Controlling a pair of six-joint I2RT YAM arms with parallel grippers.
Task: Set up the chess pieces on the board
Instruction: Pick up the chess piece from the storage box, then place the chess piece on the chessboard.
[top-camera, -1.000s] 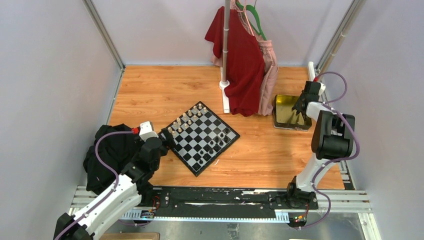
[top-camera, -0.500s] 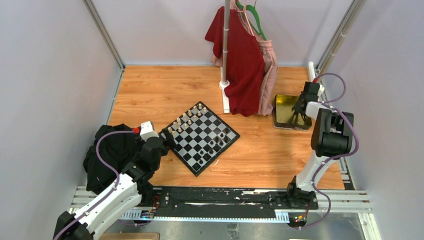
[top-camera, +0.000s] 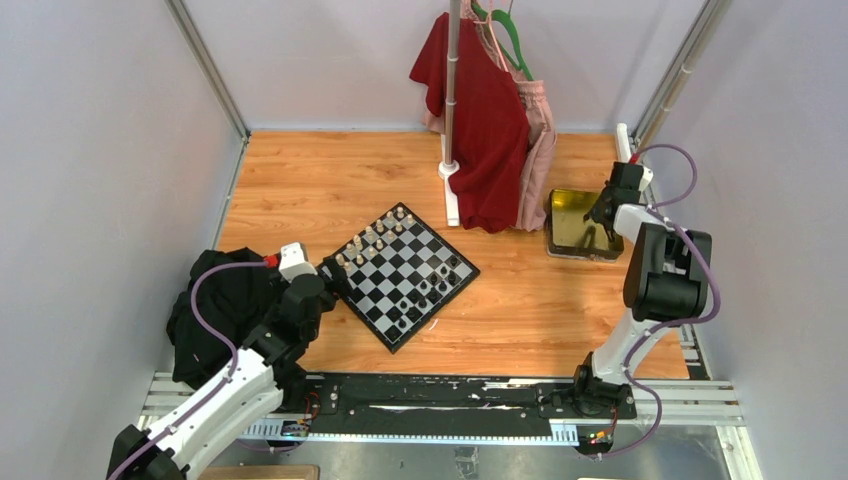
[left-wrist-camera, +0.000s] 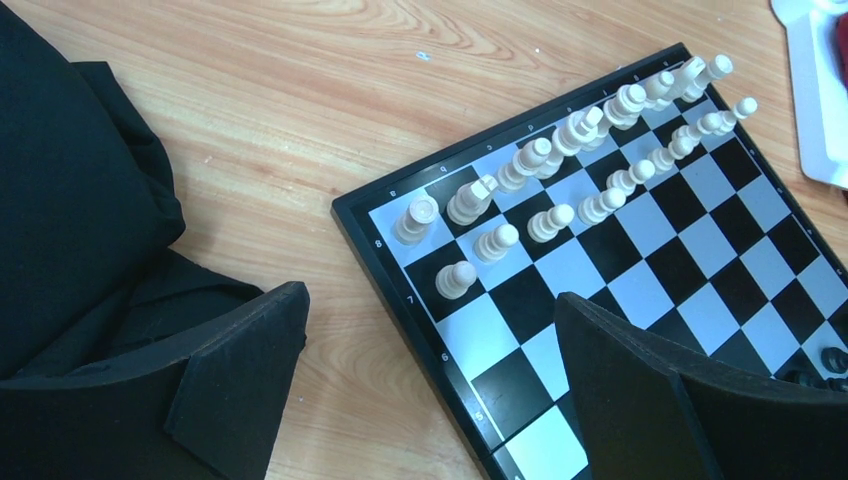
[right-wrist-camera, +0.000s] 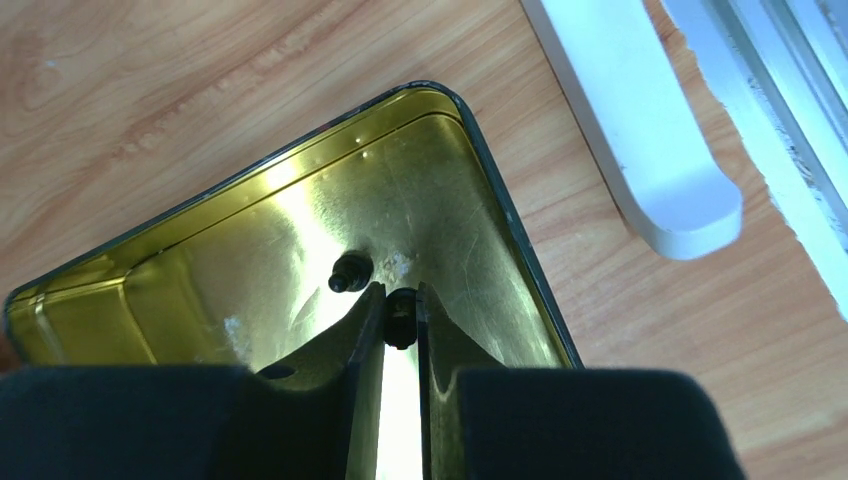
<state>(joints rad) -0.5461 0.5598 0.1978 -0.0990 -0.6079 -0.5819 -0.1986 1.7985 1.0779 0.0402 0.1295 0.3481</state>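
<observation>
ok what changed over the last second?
Right claw closed on a black piece in the yellow tray; a second black piece lies loose beside it. Left claw, open at the board, and the cream pieces stayed put.

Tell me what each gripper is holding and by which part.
The right gripper pinches a black chess piece inside the tray; which part is unclear. The left gripper is open, empty.
</observation>
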